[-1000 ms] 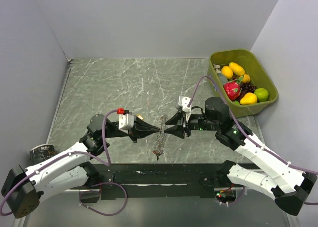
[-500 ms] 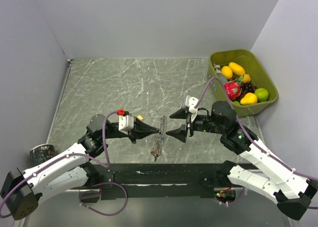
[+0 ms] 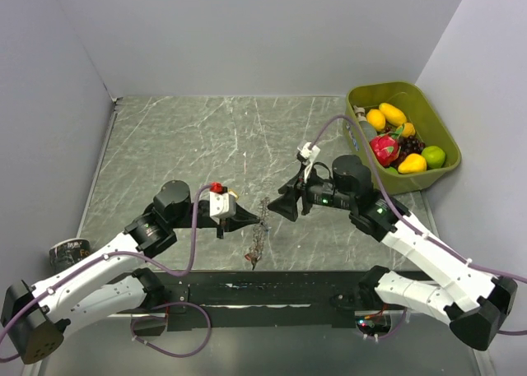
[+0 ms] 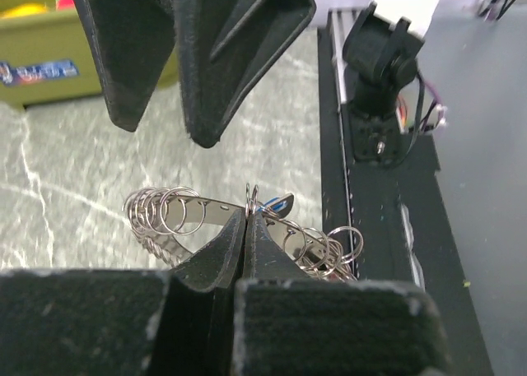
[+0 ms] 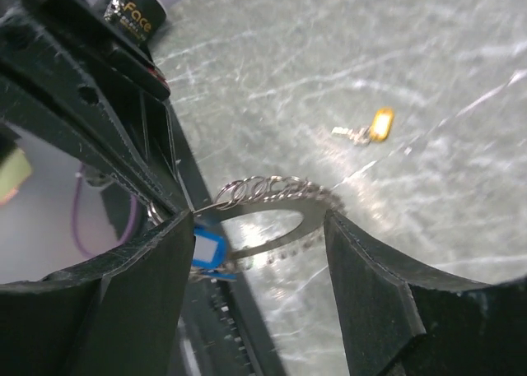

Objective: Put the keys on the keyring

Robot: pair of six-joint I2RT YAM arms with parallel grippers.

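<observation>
Metal keyring (image 3: 261,230) is hanging pinched in the left gripper (image 3: 254,219), its arm stretching toward centre, while the right gripper (image 3: 284,207) is facing it just beside, jaws spread wide

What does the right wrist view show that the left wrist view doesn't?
Right wrist only: a yellow-tagged key lying loose on the table, apart from the keyring, and a black can. Left wrist only: the green bin and the right arm's base. Both: the keyring pinched in the shut left gripper, the open right gripper beside it, a blue tag at the pinch.
</observation>
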